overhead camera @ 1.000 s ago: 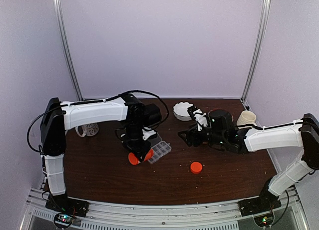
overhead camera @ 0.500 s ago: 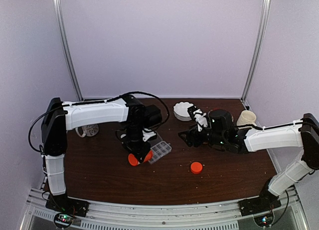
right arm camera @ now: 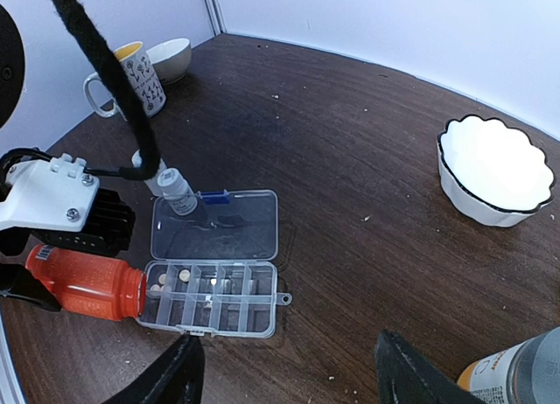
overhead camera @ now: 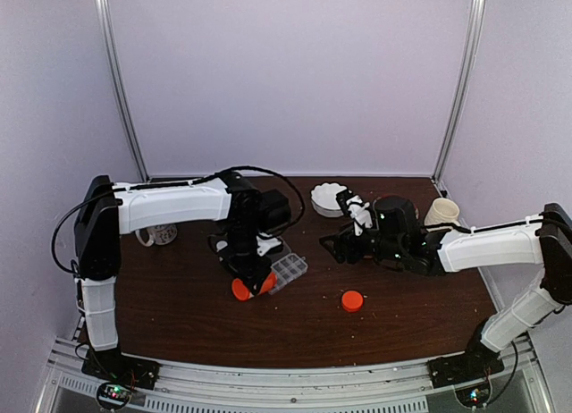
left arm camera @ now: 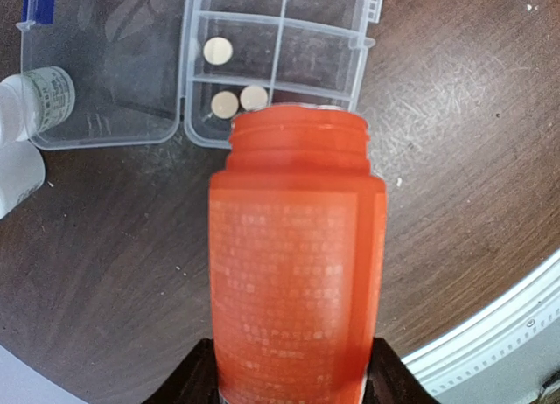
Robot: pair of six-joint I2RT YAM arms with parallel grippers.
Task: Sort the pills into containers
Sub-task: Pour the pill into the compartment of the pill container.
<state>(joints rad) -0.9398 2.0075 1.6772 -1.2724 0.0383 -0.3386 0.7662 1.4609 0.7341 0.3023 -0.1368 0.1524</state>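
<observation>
Has eased the translucent orange plastic pill bottle a shade toward the worktop's near edge over the last second, with hardly any other motion. Grips that bottle round its body in the left gripper, jaws roughly half apart and closed on it. Holds it tipped near level, with the uncapped mouth right over the end compartment of the small clear plastic pill organizer box, which lies lid-open near the middle of the worktop, a little to the left. Shows three tiny pale round pills already in the end cells, two side by side just beyond the mouth and one in the next cell. Reads as a pour being lined up or under way, so expect more tablets to drop, perhaps past the dividers. Keeps the right gripper parked wide apart and empty, right of the box, unmoved. Leaves the round orange screw cap lying alone toward the near edge.
</observation>
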